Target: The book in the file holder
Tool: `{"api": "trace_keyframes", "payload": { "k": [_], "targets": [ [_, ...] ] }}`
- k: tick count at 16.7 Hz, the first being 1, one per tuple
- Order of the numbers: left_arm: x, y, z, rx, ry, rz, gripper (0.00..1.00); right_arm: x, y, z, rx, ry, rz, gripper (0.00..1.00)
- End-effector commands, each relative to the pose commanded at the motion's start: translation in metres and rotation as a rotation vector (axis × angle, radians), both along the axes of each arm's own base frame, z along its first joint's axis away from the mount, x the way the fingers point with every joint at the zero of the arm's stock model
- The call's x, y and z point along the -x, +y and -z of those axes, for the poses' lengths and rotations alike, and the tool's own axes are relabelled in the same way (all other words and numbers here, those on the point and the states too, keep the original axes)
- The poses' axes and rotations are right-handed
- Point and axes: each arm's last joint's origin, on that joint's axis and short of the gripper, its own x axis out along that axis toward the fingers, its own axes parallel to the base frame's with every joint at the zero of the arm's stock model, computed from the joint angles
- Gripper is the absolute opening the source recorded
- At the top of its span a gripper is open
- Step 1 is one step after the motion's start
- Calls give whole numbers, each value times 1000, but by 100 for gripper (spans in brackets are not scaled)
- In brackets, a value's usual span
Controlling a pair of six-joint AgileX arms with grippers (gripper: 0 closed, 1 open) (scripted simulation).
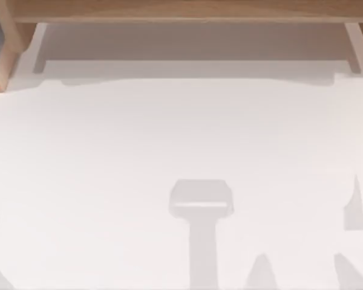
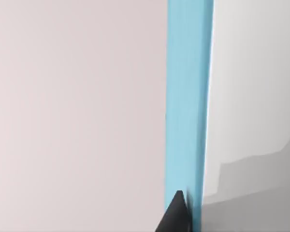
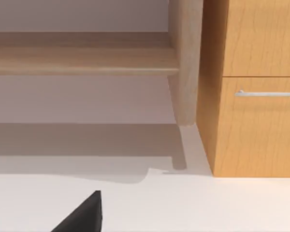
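- The left tool (image 2: 176, 212) is showing as one dark, wedge-shaped fingertip right against a tall blue band (image 2: 188, 96). I cannot tell whether the fingers are apart, together or clamped on anything.
- That band is probably the book, seen edge-on or by its cover. It is running straight away from the fingertip, with a thin white line along one side that may be page edges. This is a judgement; the holder itself I cannot make out.
- A flat pale pinkish plane (image 2: 77, 106) is lying on one side of the band, and a grey-white one with a soft shadow on the other.
- If the book is being carried, the step calls for keeping it upright and square to the slot, lowering slowly and letting go only once its lower edge is seated. A tilted book would catch on the holder's wall.
- The right tool (image 3: 82, 215) is hanging low over the white surface (image 1: 181, 139), one matte black fingertip visible. Its state I cannot tell either, and it seems idle.
- Ahead of the right tool a light wooden shelf (image 3: 82, 58) on a rounded post is standing, and beside it a cabinet (image 3: 256, 121) with a warm grain and a slim metal handle (image 3: 268, 93).
- From above, the surface is smooth and matte, with grey shadows falling across its near part.
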Motion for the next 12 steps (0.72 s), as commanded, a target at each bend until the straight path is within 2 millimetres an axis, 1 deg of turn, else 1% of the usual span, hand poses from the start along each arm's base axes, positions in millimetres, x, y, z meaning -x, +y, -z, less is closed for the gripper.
{"api": "trace_keyframes", "payload": {
  "k": [2, 4, 7, 9, 12],
  "targets": [
    [-7, -21, 10, -14, -11, 170, 0, 0, 0, 0, 0, 0, 0, 100],
    [-16, -42, 16, -30, -36, 327, 0, 0, 0, 0, 0, 0, 0, 100],
    [-27, -67, 24, -34, -59, 494, 0, 0, 0, 0, 0, 0, 0, 100],
    [-29, -72, 29, -27, -57, 527, 0, 0, 0, 0, 0, 0, 0, 100],
    [-29, -72, 29, -27, -57, 527, 0, 0, 0, 0, 0, 0, 0, 100]
  ]
}}
